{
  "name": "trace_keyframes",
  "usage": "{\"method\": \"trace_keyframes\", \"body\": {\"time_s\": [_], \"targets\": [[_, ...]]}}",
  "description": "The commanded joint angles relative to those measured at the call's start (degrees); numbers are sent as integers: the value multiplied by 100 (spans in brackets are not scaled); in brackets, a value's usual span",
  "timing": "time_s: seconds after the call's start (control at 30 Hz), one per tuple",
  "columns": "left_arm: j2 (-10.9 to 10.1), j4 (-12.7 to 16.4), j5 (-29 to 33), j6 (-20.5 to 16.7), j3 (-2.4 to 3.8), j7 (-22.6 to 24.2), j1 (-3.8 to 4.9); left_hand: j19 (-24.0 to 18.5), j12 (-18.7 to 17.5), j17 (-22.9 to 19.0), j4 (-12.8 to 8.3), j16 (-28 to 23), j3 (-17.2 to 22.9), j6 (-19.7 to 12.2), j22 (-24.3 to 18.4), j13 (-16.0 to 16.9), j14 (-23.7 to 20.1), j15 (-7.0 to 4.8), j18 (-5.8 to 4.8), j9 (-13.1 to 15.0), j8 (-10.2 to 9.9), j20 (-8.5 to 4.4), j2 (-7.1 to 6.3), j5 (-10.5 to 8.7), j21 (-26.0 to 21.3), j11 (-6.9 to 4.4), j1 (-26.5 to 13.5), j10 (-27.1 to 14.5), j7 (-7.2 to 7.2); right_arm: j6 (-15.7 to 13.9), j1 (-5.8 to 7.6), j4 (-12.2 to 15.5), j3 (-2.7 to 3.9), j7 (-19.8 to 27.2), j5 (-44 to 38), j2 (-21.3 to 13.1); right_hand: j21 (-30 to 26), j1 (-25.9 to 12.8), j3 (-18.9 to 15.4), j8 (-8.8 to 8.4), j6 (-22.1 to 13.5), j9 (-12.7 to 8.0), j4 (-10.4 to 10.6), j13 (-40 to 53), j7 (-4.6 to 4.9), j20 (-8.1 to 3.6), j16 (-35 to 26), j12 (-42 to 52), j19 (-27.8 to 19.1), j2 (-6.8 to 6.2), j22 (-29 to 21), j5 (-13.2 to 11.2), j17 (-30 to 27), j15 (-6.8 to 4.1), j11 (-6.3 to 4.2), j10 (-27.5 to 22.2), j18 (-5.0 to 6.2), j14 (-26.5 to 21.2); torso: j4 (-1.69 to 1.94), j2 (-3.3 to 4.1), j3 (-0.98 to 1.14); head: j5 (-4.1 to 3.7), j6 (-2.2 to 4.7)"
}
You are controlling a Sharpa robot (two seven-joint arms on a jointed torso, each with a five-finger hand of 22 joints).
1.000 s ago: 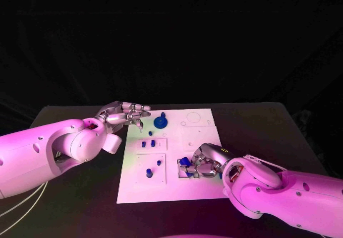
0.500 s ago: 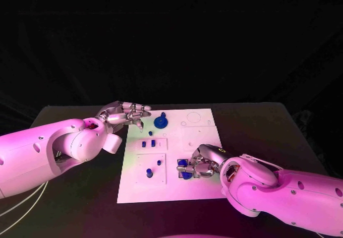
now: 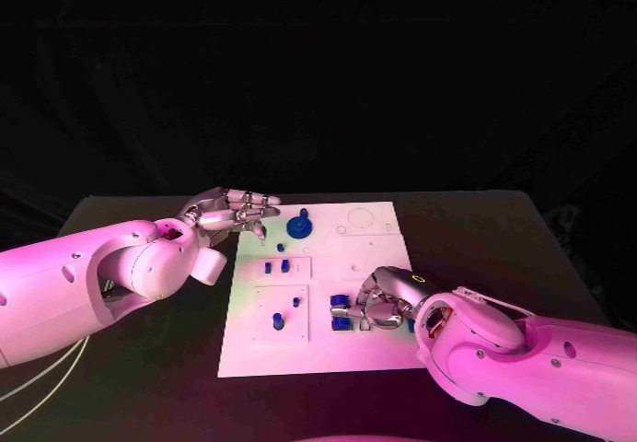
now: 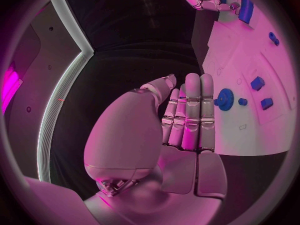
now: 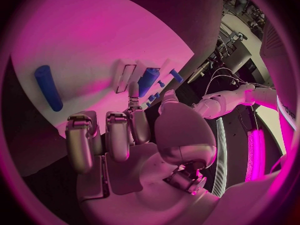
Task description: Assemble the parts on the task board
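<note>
Task board (image 3: 358,354), a white plate, lies in the middle of the black table (image 3: 517,230), and we see several blue parts on it. At its far end sits a round gear-like blue part (image 3: 299,226), with a small blue piece (image 3: 282,247) just nearer. Below these, two short blue blocks (image 3: 275,267) stand side by side in a rectangular recess, and two further blue pegs stand on the next panel toward the robot. Toward the near middle of the board, a single blue cylinder (image 3: 340,311) lies directly under the right hand's fingertip.

We find the left hand (image 3: 228,216) at the board's far-left corner, beside the gear-like part. In the left wrist view its fingers (image 4: 190,112) lie straight and pressed together, with nothing in them and no contact with the parts.

The right hand (image 3: 378,299) rests over the board's near middle, fingers curled downward. In the right wrist view a blue cylinder (image 5: 48,87) lies on the board apart from the curled fingers (image 5: 119,135). Whether this hand actually grips the blue cylinder under its fingertip, we cannot tell.
</note>
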Motion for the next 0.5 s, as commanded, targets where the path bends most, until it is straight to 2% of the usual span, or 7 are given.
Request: {"method": "trace_keyframes", "body": {"time_s": [0.03, 0.23, 0.4, 0.5], "targets": [[-4, 19, 24, 89, 3, 23, 5, -17, 19, -9, -5, -27, -27, -29, -10, 6, -47, -12, 81, -8, 3, 32, 47, -19, -39, 6, -26, -46, 5, -108, -10, 134, 0, 59, -224, -114, 26, 271, 43, 47, -43, 23, -9, 458, -2, -30, -5, 36, 589, 42, 1508, 224, 926, -18, 5, 21, -38, 478, -4, 2, 5, 5, 1], [-17, 19, 24, 90, 1, 18, 5, -17, 19, -9, -5, -27, -27, -29, -10, 6, -47, -12, 81, -8, 3, 32, 47, -19, -39, 6, -26, -46, 5, -94, -12, 320, 0, 149, -217, -328, 26, 767, 68, 63, -49, 58, -86, 494, -15, -40, 11, 59, 589, 126, 1508, 638, 957, -28, -7, 43, -38, 484, -4, -3, 2, 5, -15], [-17, 15, 24, 95, -3, 11, 5, -17, 19, -9, -5, -27, -27, -29, -10, 6, -47, -12, 81, -8, 3, 32, 47, -19, -39, 6, -26, -46, 5, 19, -13, 356, 0, 198, -186, -409, 26, 1283, 125, 72, -57, 79, -294, 521, -27, -47, 20, 78, 589, 131, 1508, 751, 974, -39, -19, 58, -38, 487, -3, -2, 3, 4, -10], [-15, 16, 24, 97, -5, 10, 5, -17, 19, -9, -5, -27, -27, -29, -10, 6, -47, -12, 81, -8, 3, 32, 47, -19, -39, 6, -26, -46, 5, 11, -13, 338, 0, 189, -187, -446, 26, 1421, 144, 71, -61, 84, -343, 519, -26, -49, 18, 70, 589, 163, 1508, 739, 970, -39, -18, 57, -38, 486, 3, 1, 2, -6, -7]]}}
